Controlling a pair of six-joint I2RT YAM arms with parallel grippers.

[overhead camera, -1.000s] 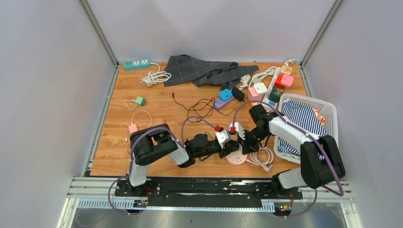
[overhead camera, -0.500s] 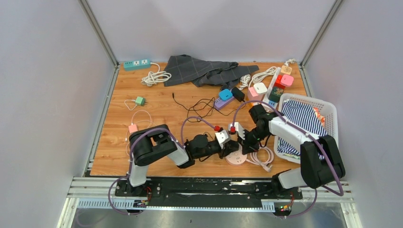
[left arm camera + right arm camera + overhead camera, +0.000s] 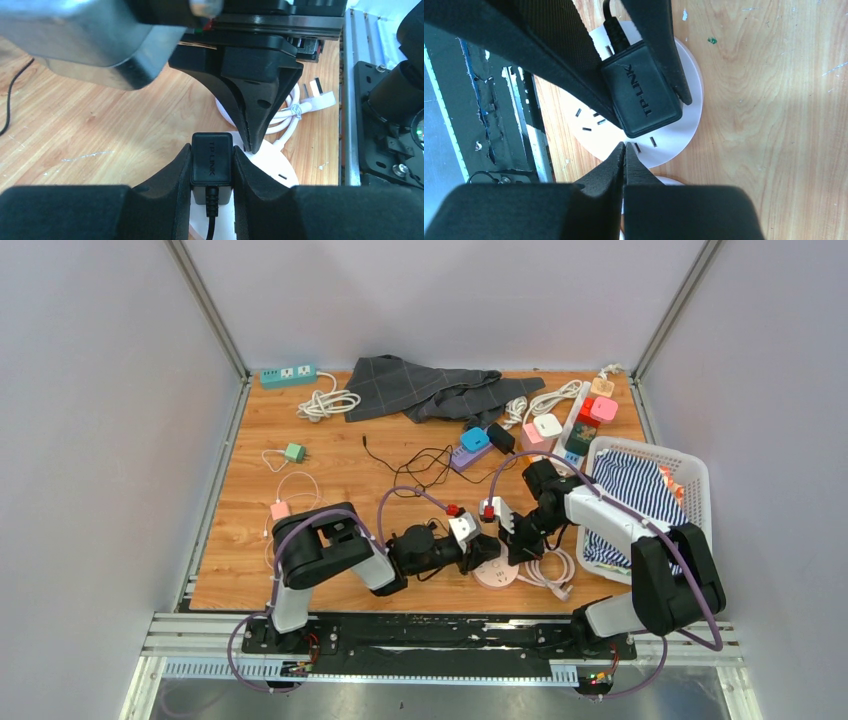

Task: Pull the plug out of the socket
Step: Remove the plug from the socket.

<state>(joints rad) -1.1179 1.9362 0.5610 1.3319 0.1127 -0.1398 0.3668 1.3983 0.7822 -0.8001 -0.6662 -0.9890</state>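
On the top cam my left gripper hid the black plug over the round white socket near the basket, the left wrist cam showed it clamped partway-open on that plug seated on the socket, and the right wrist cam had the right gripper pinched shut, empty, tip just beside it.

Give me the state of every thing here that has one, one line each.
left gripper, shut on the black plug
black plug, clamped, sitting on the round white socket; prongs hidden
round white socket, lying flat, right gripper's tips on it
right gripper, shut, holding nothing
white basket, holding a striped cloth
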